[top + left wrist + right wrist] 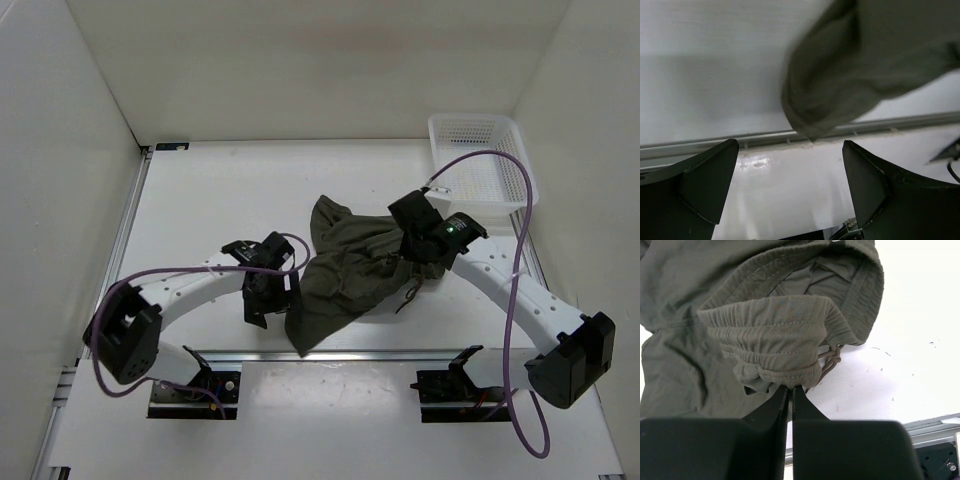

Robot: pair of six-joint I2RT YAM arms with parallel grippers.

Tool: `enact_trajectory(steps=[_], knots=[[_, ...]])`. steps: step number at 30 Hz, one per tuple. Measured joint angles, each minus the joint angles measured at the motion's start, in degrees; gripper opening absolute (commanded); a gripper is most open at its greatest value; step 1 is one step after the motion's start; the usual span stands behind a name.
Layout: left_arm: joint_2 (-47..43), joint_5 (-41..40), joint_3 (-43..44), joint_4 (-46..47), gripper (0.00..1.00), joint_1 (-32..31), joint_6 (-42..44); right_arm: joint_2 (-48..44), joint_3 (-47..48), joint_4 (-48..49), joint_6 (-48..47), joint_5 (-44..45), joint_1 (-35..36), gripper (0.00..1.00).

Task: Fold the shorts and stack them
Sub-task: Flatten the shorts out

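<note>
The dark olive-green shorts (345,270) lie crumpled and partly lifted in the middle of the white table. My right gripper (420,250) is shut on the gathered elastic waistband (775,340), with the drawstring (829,359) hanging beside it. My left gripper (268,300) is open and empty just left of the shorts' lower corner. In the left wrist view its two fingers (705,182) stand wide apart over bare table, and a hem of the shorts (840,75) hangs above them.
A white mesh basket (482,160) stands at the back right corner. A metal rail (330,355) runs along the table's near edge. White walls enclose the table on three sides. A purple cable (515,280) loops over the right arm.
</note>
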Motion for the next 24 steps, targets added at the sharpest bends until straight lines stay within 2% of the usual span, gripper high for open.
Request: enact_trajectory(steps=[2, 3, 4, 6, 7, 12, 16, 20, 23, 24], knots=[[3.72, -0.22, -0.50, 1.03, 0.65, -0.24, -0.70, -0.28, 0.00, 0.02, -0.55, -0.52, -1.20, 0.00], [5.60, -0.26, -0.50, 1.55, 0.54, -0.33, -0.85, -0.59, 0.00, 0.02, -0.74, -0.85, -1.79, 0.00], [7.63, -0.46, -0.37, 2.05, 0.34, -0.48, -0.90, -1.01, 0.00, 0.04, -0.90, -1.27, -2.36, 0.00], [11.19, -0.72, 0.81, 2.27, 0.16, -0.61, -0.74, -1.97, 0.00, 0.13, -1.31, -1.92, -3.30, 0.00], [12.55, -0.79, 1.73, 2.38, 0.10, -0.70, -0.61, -2.43, 0.00, 0.20, -1.53, -2.21, -3.67, 0.00], [18.40, -0.79, 8.57, 3.80, 0.10, -0.70, 0.85, -3.02, 0.00, 0.35, -2.34, -2.93, -4.44, 0.00], [19.80, -0.76, 10.23, 4.83, 0.10, -0.70, 1.62, -3.02, 0.00, 0.37, -2.54, -3.37, -4.68, 0.00], [20.09, -0.44, 10.32, 4.72, 0.40, -0.70, 2.40, -3.02, 0.00, 0.42, -2.60, -3.61, -4.94, 0.00], [20.37, -0.17, 10.32, 4.72, 0.40, -0.85, 2.89, -3.02, -0.02, 0.44, -2.73, -3.67, -4.98, 0.00], [20.48, -0.02, 10.32, 4.74, 0.36, -1.05, 2.99, -3.02, -0.02, 0.44, -2.75, -3.67, -4.98, 0.00]])
